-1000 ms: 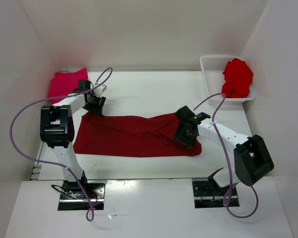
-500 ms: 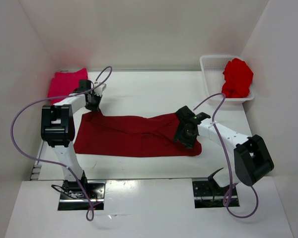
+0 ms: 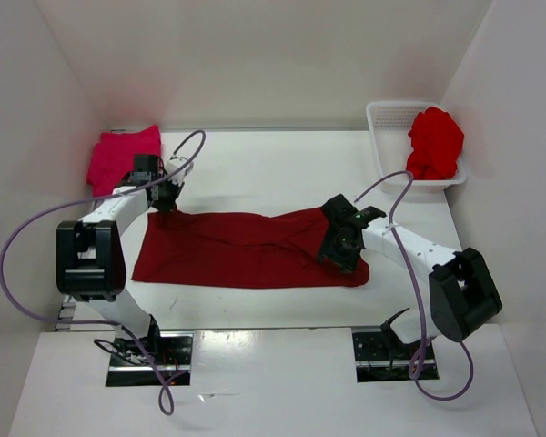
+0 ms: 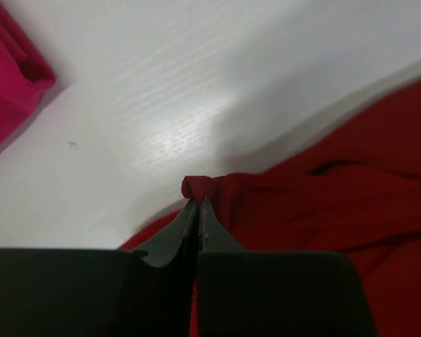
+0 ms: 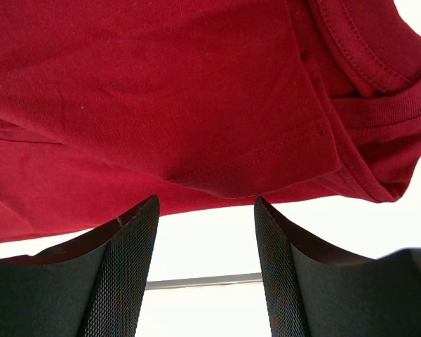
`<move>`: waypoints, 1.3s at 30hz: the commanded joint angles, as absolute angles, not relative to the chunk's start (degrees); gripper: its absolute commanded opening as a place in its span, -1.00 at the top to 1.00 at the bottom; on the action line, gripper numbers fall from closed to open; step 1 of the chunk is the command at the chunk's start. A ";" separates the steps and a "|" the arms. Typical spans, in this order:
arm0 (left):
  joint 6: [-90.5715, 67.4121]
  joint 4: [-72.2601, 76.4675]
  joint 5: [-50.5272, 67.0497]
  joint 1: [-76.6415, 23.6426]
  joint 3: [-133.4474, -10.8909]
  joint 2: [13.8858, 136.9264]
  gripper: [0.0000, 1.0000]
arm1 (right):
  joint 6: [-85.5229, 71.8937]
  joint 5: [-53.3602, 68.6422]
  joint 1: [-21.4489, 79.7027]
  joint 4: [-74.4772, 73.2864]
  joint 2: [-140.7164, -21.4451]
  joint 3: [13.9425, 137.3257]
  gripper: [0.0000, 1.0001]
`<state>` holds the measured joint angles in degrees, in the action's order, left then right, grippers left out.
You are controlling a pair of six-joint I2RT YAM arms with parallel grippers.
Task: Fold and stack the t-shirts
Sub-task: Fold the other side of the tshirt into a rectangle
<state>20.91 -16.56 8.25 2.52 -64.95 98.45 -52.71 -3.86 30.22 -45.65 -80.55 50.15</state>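
A dark maroon t-shirt [image 3: 246, 248] lies spread across the middle of the table. My left gripper [image 3: 161, 202] is shut on its far left corner; in the left wrist view the fingertips [image 4: 198, 201] pinch a small bunched fold of the maroon cloth [image 4: 281, 203]. My right gripper [image 3: 338, 250] hovers over the shirt's right end, open, with nothing between its fingers [image 5: 207, 210]; the hemmed edge of the maroon shirt [image 5: 161, 91] lies just past the tips. A folded pink t-shirt [image 3: 121, 155] rests at the far left. A bright red t-shirt [image 3: 434, 143] is crumpled in the basket.
The white mesh basket [image 3: 387, 116] stands at the back right against the wall. White walls close in the table on the left, back and right. The pink t-shirt's corner [image 4: 7, 77] lies close to my left gripper.
My left gripper has shut on the maroon shirt's far left corner and risen a little, its arm swinging left. The right arm has not moved.
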 commanded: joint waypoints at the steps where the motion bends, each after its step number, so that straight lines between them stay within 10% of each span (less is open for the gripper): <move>1: 29.95 -17.75 12.03 2.29 -59.97 92.91 1.00 | -53.17 -4.83 29.88 -44.74 -79.45 50.45 -0.24; 25: 35.24 -21.88 17.23 4.83 -52.38 82.18 0.54 | -53.17 -4.83 29.88 -44.74 -78.31 49.92 -0.24; 39: 46.13 -33.57 20.40 6.06 -51.15 77.34 0.69 | -53.17 -4.83 29.88 -44.74 -78.31 49.92 -0.24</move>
